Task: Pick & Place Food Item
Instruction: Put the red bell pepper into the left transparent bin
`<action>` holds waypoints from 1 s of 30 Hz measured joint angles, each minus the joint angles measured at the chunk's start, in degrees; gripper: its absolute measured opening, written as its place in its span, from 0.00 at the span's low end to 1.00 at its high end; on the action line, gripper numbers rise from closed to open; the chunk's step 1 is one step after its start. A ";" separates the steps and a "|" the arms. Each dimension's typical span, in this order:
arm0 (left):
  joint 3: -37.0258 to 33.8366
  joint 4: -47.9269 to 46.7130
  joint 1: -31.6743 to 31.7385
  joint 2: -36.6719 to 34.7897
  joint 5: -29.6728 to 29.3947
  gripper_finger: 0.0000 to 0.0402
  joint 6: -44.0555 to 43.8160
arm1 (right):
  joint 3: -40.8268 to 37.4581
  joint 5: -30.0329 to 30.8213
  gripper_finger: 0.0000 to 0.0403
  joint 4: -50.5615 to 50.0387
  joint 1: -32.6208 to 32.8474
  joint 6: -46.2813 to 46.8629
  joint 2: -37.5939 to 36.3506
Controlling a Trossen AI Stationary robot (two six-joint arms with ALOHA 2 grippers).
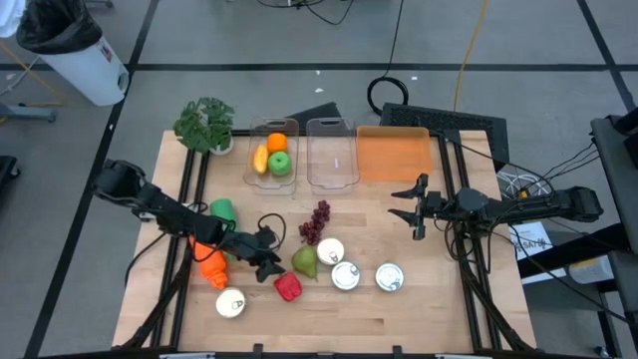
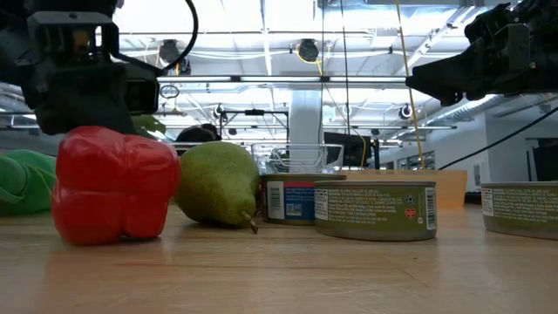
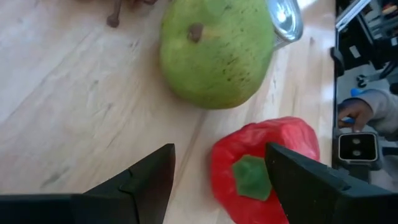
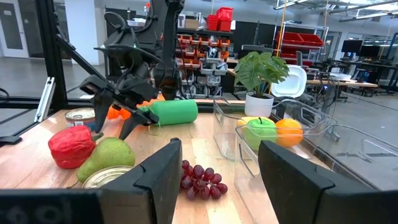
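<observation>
HIGH: left gripper (image 1: pixel 267 261) fingers apart, holding nothing, red pepper (image 1: pixel 288 287) just at its 5 o'clock, pear (image 1: pixel 305 261) at 3; right gripper (image 1: pixel 413 207) part open, empty, over bare wood | LOW: pepper (image 2: pixel 113 185) overlaps pear (image 2: pixel 218 184) | LEFT WRIST: fingers (image 3: pixel 149 180) straddle pepper's edge (image 3: pixel 264 171)

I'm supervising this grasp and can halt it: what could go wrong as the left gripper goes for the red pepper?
The left gripper stands open over the red pepper, off to one side; closing may push it away. The pear lies close beside the pepper and could get nudged into the can behind it.
</observation>
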 joint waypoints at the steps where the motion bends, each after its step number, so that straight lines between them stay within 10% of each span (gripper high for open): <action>1: 0.00 0.04 0.01 -0.02 0.37 0.64 0.11 | 0.01 0.00 0.49 0.00 0.00 0.00 0.00; 30: 0.00 -0.85 0.04 -0.03 4.62 0.57 6.82 | 0.00 -0.01 0.49 0.01 0.02 0.00 -0.02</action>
